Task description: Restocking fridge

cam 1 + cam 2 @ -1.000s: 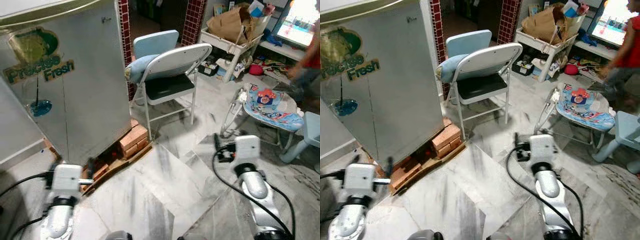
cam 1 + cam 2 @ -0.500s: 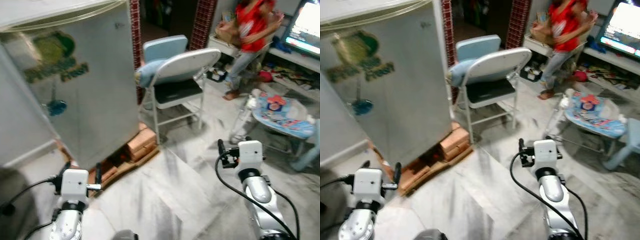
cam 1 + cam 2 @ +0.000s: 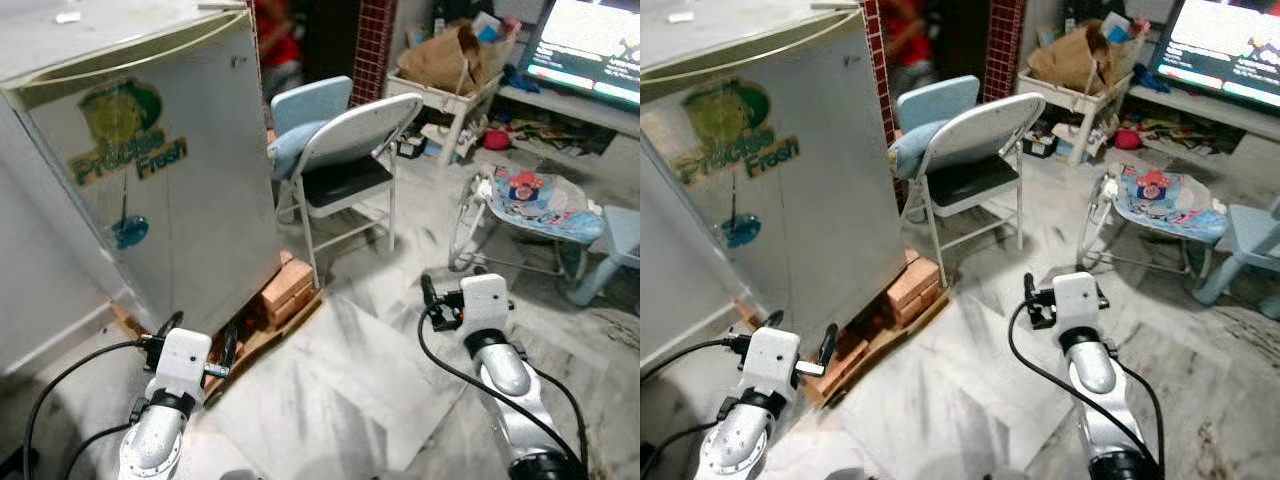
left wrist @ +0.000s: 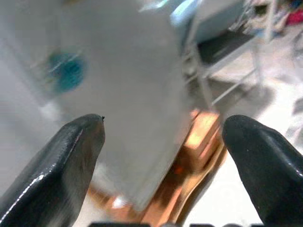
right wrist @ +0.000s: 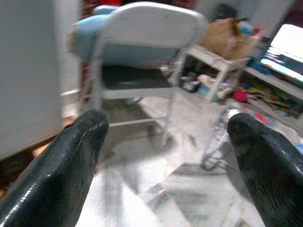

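A small grey fridge with a "Precise Fresh" sticker stands at the left, its door closed, raised on bricks and a wooden board. My left gripper hangs low in front of the fridge's bottom corner, open and holding nothing. The left wrist view looks between its fingers at the fridge and the bricks. My right gripper is out over the marble floor to the right, also open and holding nothing. The right wrist view looks past its fingers at the chair.
A grey folding chair with a blue cushion stands just right of the fridge. A baby bouncer, a blue stool, a white shelf with a paper bag and a TV fill the right. A person in red is in the back doorway.
The camera has shifted, and the fridge now sits closer to my left gripper. The person in red crossed from the right, past the shelf, to the back doorway. Both grippers stay open.
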Robot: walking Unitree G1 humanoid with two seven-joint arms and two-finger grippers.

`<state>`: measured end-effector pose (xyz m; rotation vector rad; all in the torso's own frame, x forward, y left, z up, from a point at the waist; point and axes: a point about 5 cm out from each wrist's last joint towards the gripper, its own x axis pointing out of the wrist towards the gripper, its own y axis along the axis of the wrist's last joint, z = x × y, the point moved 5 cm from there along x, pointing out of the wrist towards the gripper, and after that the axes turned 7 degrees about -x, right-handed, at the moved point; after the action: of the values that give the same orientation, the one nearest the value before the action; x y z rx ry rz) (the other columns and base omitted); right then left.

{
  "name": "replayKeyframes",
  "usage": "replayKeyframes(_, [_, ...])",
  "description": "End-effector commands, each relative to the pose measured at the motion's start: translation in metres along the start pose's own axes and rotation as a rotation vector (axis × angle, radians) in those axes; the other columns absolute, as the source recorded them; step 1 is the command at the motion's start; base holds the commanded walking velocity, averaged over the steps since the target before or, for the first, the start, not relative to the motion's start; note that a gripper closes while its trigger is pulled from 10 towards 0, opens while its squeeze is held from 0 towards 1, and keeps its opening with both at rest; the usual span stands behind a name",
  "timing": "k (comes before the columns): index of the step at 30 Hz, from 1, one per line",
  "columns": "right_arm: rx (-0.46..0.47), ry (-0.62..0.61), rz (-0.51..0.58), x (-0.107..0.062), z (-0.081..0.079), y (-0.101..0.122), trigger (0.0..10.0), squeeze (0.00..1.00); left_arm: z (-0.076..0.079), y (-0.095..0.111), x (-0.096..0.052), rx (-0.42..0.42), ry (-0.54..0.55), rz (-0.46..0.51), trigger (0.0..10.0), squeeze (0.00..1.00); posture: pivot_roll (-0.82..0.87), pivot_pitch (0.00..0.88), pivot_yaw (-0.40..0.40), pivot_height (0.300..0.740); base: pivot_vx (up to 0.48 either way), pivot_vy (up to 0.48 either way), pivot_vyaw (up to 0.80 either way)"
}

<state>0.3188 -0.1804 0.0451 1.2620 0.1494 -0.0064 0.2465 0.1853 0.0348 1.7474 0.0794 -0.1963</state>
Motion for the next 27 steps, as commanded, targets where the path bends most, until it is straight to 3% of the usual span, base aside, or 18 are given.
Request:
replayKeyframes(1, [-0.01, 0.012, 0.03, 0.002, -0.002, 0.006, 10.0, 0.0, -0.005, 0.002, 0.002, -0.011, 0.031, 0.005, 10.0, 0.0, 0.02, 0.016, -0.005, 0.74, 0.0, 0.48, 0.0])
replayKeyframes(6, [0.011, -0.04, 0.026, 0.008, 0.007, 0.009, 10.0, 0.0, -0.01, 0.002, 0.007, -0.083, 0.103, 0.005, 10.0, 0.0, 0.02, 0.02, -0.01, 0.74, 0.0, 0.48, 0.0])
replayKeyframes(13, [0.023, -0.067, 0.03, 0.014, 0.009, 0.012, 10.0, 0.0, -0.014, 0.003, 0.017, -0.173, 0.168, 0.006, 10.0, 0.0, 0.03, 0.016, -0.012, 0.74, 0.0, 0.48, -0.5])
replayKeyframes(23, [0.013, -0.048, 0.023, 0.009, 0.004, 0.007, 10.0, 0.0, -0.007, 0.003, 0.019, -0.208, 0.153, 0.004, 10.0, 0.0, 0.02, 0.023, -0.006, 0.74, 0.0, 0.48, -0.5])
replayKeyframes(27, [0.015, -0.05, 0.02, 0.01, 0.004, 0.006, 10.0, 0.0, -0.008, 0.006, 0.021, -0.209, 0.15, 0.014, 10.0, 0.0, 0.02, 0.021, -0.006, 0.74, 0.0, 0.48, 0.0])
